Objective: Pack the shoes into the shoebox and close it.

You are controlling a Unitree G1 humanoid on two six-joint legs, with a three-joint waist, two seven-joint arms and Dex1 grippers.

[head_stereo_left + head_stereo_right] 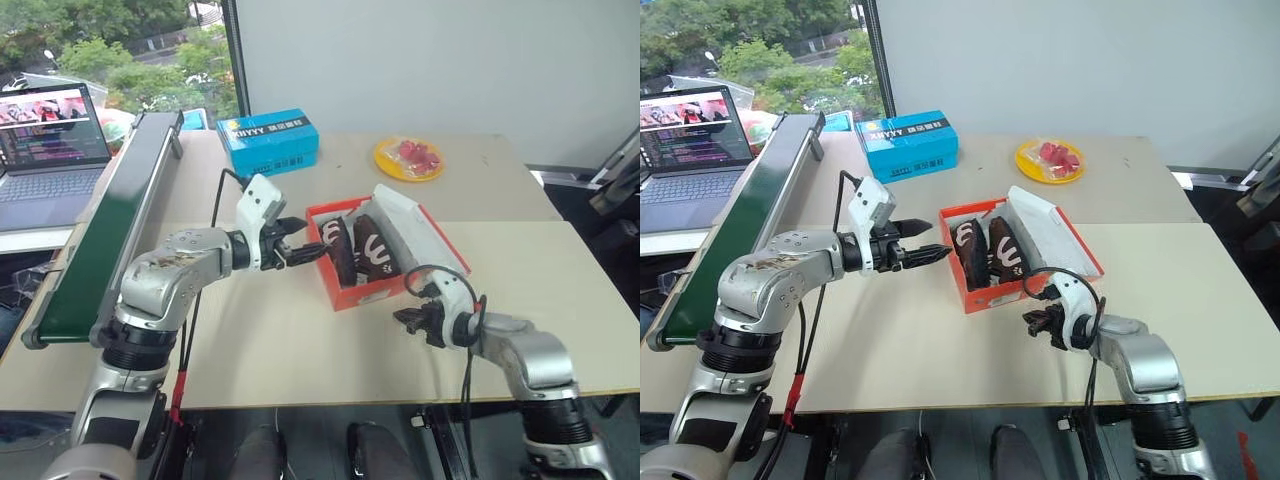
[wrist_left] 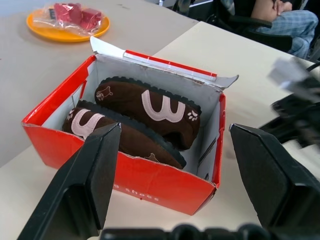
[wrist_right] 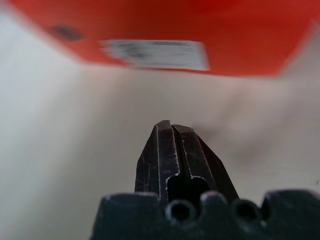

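Observation:
The red-orange shoebox stands open in the middle of the table. Its white-lined lid is tilted up along the box's right side. Both dark brown shoes lie side by side inside it, their light markings showing. My left gripper hovers open at the box's left rim, pointing toward the shoes, with nothing between its fingers. My right gripper is shut on nothing, low over the table just in front of the box's front right corner. The right wrist view shows the shut fingertips facing the box's labelled red wall.
A blue box and a yellow plate with red pieces sit at the back of the table. A long green board runs along the left edge, with a laptop beyond it. A seated person is past the table's right side.

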